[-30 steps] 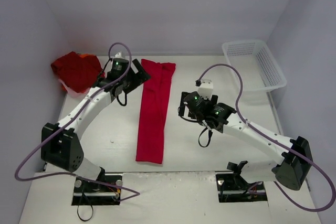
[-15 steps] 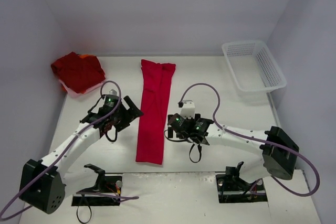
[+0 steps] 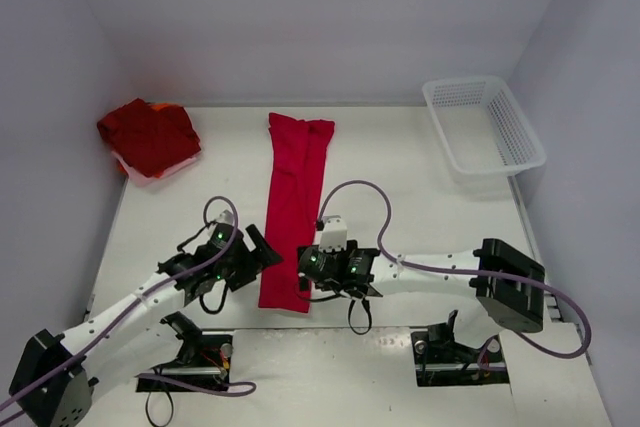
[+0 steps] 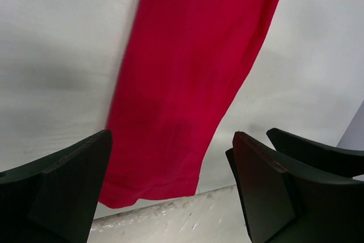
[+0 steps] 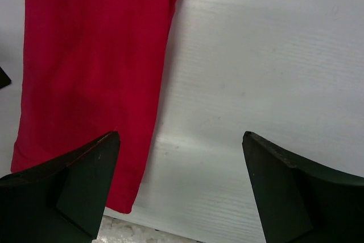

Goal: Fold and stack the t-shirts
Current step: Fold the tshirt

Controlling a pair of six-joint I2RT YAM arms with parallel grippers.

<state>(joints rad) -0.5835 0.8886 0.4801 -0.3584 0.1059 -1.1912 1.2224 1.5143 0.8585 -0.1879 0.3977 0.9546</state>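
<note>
Red t-shirt lies as a strip, crosswise fold pending; left gripper and right gripper gape wide by its near hem. Next, probably: pinch both corners.

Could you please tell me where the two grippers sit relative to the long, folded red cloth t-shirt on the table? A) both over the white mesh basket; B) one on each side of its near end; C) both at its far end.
B: the left gripper and the right gripper flank the near end of the long, folded red cloth t-shirt, both open and holding nothing.
</note>
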